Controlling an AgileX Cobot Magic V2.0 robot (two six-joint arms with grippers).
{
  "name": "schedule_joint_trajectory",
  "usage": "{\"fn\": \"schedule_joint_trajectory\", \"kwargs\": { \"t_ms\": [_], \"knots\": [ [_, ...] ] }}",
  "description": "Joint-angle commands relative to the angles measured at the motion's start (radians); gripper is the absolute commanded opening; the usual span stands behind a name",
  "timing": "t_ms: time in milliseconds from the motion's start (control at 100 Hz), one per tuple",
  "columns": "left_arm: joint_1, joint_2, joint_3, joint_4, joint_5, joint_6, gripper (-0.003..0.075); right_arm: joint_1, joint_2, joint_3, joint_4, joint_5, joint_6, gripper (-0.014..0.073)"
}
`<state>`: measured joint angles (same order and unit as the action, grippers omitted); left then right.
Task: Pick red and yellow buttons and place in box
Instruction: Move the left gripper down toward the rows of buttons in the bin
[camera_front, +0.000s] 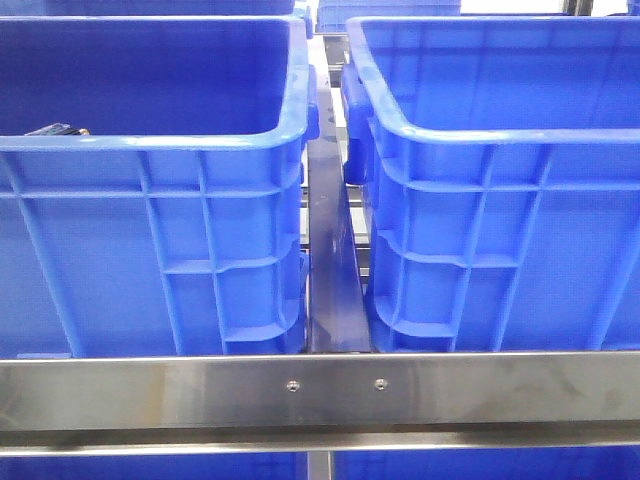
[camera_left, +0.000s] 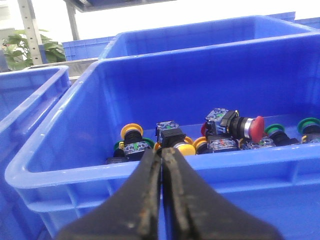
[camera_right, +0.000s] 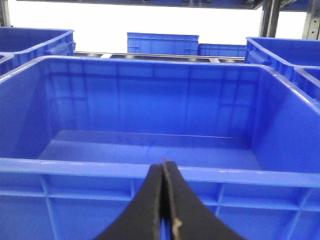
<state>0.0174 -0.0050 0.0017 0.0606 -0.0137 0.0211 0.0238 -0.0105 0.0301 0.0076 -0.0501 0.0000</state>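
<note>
- Left gripper (camera_left: 162, 152): jaws together, empty, just outside the near wall of the left crate (camera_left: 65, 175).
- Left crate contents: yellow buttons (camera_left: 186, 149), a red button (camera_left: 256, 128) and green-ringed ones (camera_left: 308, 123) along the near wall.
- Metal rail (camera_front: 320, 390): runs in front of both crates.
- Right crate (camera_right: 150, 167): floor bare.
- Right gripper (camera_right: 164, 164): jaws together, empty, at the right crate's near rim.

Blue bins (camera_front: 150, 230) all round; red button (camera_left: 256, 128) gleaming, yellow buttons (camera_left: 186, 149) beside it, green rings (camera_left: 308, 122); black claws (camera_left: 162, 156).
</note>
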Motion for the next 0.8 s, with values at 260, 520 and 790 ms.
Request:
{"fn": "schedule_joint_trajectory", "kwargs": {
  "t_ms": [260, 520, 790],
  "knots": [
    [-0.001, -0.032, 0.005, -0.002, -0.085, -0.007, -0.0019, 0.001, -0.020, -0.003, -0.001, -0.086, 0.000, -0.0067],
    [-0.001, -0.019, -0.108, -0.002, 0.000, -0.007, -0.0019, 0.001, -0.020, -0.003, -0.001, -0.086, 0.000, -0.0067],
    [-0.001, 0.178, -0.407, -0.028, 0.266, -0.007, -0.0019, 0.001, -0.020, -0.003, -0.001, -0.086, 0.000, -0.0067]
  ]
}}
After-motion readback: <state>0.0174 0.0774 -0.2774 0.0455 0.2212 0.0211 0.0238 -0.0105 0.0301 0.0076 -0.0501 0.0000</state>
